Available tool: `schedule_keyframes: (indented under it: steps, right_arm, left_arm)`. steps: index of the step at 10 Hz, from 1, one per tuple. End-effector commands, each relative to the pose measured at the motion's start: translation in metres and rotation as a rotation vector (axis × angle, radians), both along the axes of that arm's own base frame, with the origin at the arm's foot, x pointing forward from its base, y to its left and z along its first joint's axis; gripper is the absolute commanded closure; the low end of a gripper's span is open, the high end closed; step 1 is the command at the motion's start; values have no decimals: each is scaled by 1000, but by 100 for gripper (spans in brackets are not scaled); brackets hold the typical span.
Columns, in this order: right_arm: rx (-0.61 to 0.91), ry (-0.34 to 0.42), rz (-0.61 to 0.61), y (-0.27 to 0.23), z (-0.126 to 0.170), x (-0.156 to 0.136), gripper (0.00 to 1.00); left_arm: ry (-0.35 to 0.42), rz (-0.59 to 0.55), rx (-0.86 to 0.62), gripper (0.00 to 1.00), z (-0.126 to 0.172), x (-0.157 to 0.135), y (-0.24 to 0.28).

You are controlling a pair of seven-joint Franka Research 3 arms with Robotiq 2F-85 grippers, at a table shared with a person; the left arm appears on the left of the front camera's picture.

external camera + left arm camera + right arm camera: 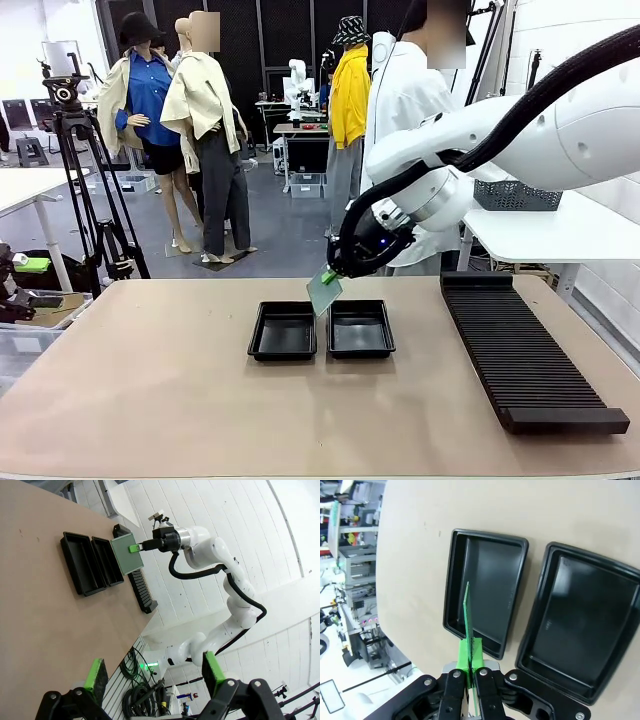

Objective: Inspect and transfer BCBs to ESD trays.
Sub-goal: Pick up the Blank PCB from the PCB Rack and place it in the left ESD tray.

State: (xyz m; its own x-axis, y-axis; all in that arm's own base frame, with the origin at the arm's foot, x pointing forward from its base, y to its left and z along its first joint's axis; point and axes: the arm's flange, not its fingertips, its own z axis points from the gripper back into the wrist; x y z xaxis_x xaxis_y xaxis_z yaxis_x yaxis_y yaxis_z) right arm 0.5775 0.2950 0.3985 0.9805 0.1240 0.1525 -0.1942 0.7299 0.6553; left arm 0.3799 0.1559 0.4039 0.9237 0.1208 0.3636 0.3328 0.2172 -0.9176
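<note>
Bare brown table (150,400) is closest to me in the front view. Beyond it, near the middle, the left ESD tray (285,353) and the right ESD tray (361,352) lie side by side, almost touching. At 3 o'clock a long black ribbed rack (520,350) lies on the table. From 3 o'clock the right gripper (333,272) reaches in, clamped on one BCB (323,292). This green board hangs tilted in the air, just above the inner rims of the two trays, and does not touch them. A person (400,110) in white stands at the far side, at 12 o'clock.

In the left wrist view, the left gripper (155,672) is at 6 o'clock. Its green pads (96,674) are spread wide apart and hold nothing. Toward 11 o'clock I see both trays. The board (126,554) shows its flat face to me, above the right tray on the rack side.

In the right wrist view, the fingers at 6 o'clock are pressed together on the bottom edge of the board (466,610). I see it edge-on, as a thin green line rising toward 12 o'clock across the near rim of the tray in the middle of the view. The other tray is at 3 o'clock.
</note>
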Motion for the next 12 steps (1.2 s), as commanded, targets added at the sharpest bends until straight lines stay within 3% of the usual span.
schedule_keyframes:
  steps: [1,6,12]
  right_arm:
    - [32,-17,-55,17,-11,2,100]
    - [40,-45,-114,60,-37,8,100]
    - [53,4,-131,89,-63,36,100]
  left_arm:
    - [-6,0,0,0,2,-1,0]
    - [-6,0,0,0,2,-1,0]
    - [-6,0,0,0,2,-1,0]
